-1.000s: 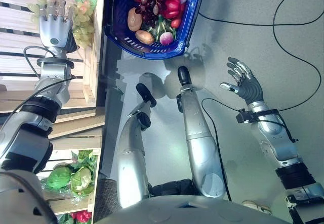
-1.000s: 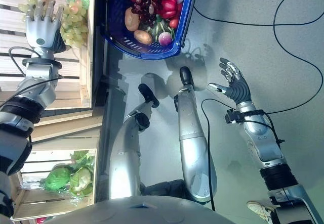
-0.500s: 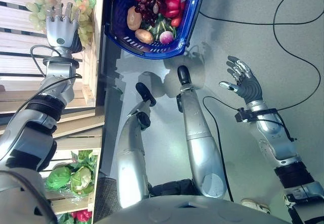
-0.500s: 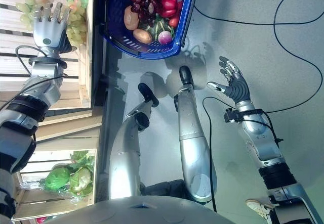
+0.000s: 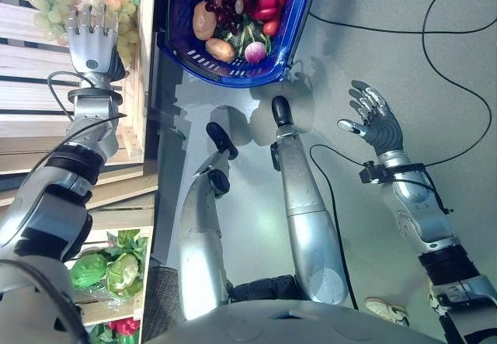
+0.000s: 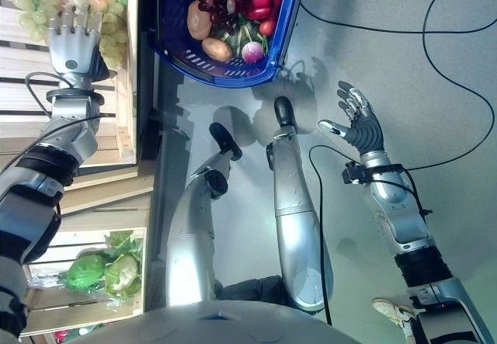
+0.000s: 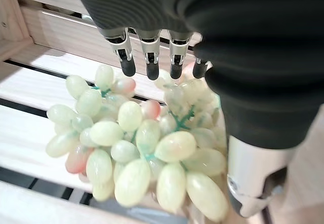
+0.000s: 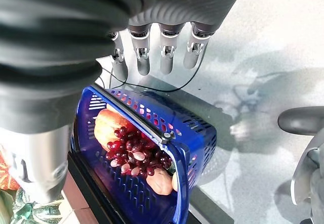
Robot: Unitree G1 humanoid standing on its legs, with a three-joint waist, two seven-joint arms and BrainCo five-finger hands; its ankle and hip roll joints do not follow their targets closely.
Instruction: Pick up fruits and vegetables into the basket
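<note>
Left hand [image 5: 88,39] open over green grapes [image 7: 136,153] in wooden crate [image 5: 31,80]

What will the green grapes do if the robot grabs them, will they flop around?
Probably. The grapes hang on thin green stems, so the bunch should droop and swing. The round, smooth berries may slip between the left hand's fingers. A hard squeeze might pop some loose.
</note>
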